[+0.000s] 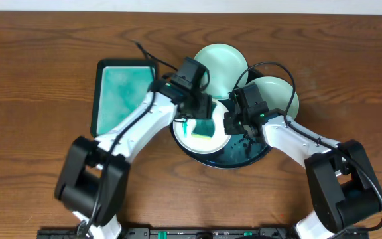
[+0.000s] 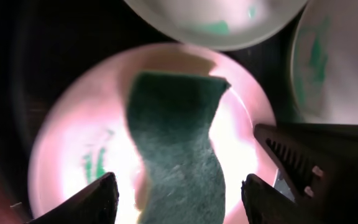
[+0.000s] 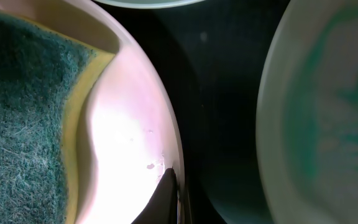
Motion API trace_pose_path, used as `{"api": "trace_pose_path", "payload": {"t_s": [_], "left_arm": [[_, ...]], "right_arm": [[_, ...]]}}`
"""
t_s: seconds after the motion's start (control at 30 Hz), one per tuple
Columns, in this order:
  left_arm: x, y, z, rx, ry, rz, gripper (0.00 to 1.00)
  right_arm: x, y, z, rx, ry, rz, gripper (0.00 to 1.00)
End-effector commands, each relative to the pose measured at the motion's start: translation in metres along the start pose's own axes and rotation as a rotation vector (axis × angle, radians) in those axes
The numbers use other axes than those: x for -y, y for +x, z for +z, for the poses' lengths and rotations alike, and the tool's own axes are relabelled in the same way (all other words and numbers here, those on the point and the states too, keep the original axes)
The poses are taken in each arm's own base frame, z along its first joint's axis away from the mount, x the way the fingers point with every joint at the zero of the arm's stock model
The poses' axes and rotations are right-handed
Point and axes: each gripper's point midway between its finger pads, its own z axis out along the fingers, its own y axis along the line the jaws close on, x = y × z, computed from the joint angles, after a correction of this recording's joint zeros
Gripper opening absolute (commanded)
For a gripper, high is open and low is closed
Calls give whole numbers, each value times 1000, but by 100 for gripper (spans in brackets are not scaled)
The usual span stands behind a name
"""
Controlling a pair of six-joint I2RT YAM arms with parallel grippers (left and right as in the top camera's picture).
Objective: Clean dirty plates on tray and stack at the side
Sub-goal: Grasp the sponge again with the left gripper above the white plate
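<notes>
The round black tray (image 1: pixel 239 159) holds a white plate (image 1: pixel 219 136) with teal smears (image 2: pixel 73 143). A green and yellow sponge (image 1: pixel 203 128) lies on it. My left gripper (image 2: pixel 182 199) is open and straddles the sponge (image 2: pixel 179 137), hovering over it (image 1: pixel 197 109). My right gripper (image 1: pixel 239 121) is shut on this plate's right rim (image 3: pixel 174 190), and the plate fills the left of the right wrist view (image 3: pixel 129 118). A second pale mint plate (image 1: pixel 219 63) rests at the tray's far edge. A third (image 1: pixel 274 93) lies at the right and shows teal smears (image 3: pixel 328 112).
A rectangular black-edged teal tray (image 1: pixel 125 96) lies left of the round tray. The brown wood tabletop (image 1: pixel 38 60) runs all round. Cables loop over both arms above the plates.
</notes>
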Motion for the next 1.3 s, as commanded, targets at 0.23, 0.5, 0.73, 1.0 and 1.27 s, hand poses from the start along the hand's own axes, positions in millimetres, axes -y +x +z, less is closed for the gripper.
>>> {"api": "trace_pose_path", "payload": {"t_s": [0.23,0.5,0.73,1.0,1.27], "left_arm": [[-5,17,43,-93,-7,-9,64],[-4,17,43,-90,-6,-5,53],[-11,2,26,-16,-77,4,51],[-5,2,16,-1,-77,23,66],[9,14,28,-26,-73,62,69]], "right_arm": [[-5,3,3,-15,-10,-12,1],[-4,3,3,-16,-9,-12,1],[-4,3,3,-16,-9,-11,1],[-4,3,3,-16,-9,-11,1],[-4,3,3,-17,-9,-12,1]]}}
